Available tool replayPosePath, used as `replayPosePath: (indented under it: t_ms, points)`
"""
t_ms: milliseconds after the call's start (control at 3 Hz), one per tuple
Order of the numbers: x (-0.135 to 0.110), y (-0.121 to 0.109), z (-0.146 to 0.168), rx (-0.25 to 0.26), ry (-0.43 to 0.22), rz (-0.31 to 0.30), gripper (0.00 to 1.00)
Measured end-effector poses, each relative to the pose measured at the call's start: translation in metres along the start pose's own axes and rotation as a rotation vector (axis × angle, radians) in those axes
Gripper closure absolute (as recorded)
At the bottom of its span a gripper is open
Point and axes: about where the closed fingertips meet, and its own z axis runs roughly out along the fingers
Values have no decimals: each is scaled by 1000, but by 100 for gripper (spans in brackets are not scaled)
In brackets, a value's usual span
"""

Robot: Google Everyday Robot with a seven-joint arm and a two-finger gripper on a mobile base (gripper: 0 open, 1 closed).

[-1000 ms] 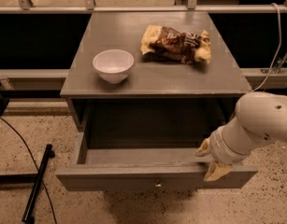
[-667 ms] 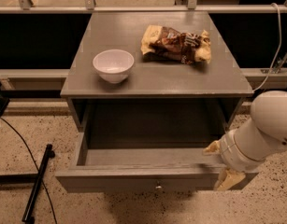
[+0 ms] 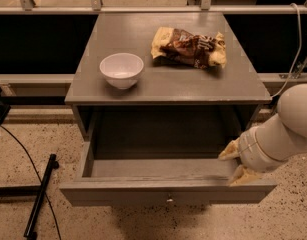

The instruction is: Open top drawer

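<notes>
Jaws are standing spread, pinching nothing. The gripper point(image 3: 228, 170) is hanging at the right front corner of the drawer point(image 3: 118, 193), with one tan finger point(image 3: 229, 152) lying over the drawer's right inner edge and the other by the front rim. Whether either is touching the wood: cannot tell from this angle. White forearm is reaching in from the right edge of the view.

Drawer is sitting pulled far out from under the counter point(image 3: 168, 84), its front well forward of the counter's edge. Box is showing its bare floor and back wall; nothing visible is lying in it. Knob point(image 3: 169, 200) is sitting at the centre of the front, apart from the gripper, with nothing gripping it.

On the counter: white bowl point(image 3: 121, 70) at left, crumpled snack bag point(image 3: 189, 46) at back right, well apart. Neither is bearing on the task.

Progress, as judged: opening is looking essentially done. What is possibly remaining is a last bit of travel to the stop, which I am not able to judge from here, and getting the gripper clear of the corner without nudging the front back in.
</notes>
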Motion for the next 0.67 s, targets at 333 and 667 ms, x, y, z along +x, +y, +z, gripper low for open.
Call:
replayPosePath:
  t_ms: [333, 667]
  points:
    - [0, -21, -2, 26, -4, -13, 71]
    - [-2, -33, 12, 17, 2, -22, 94]
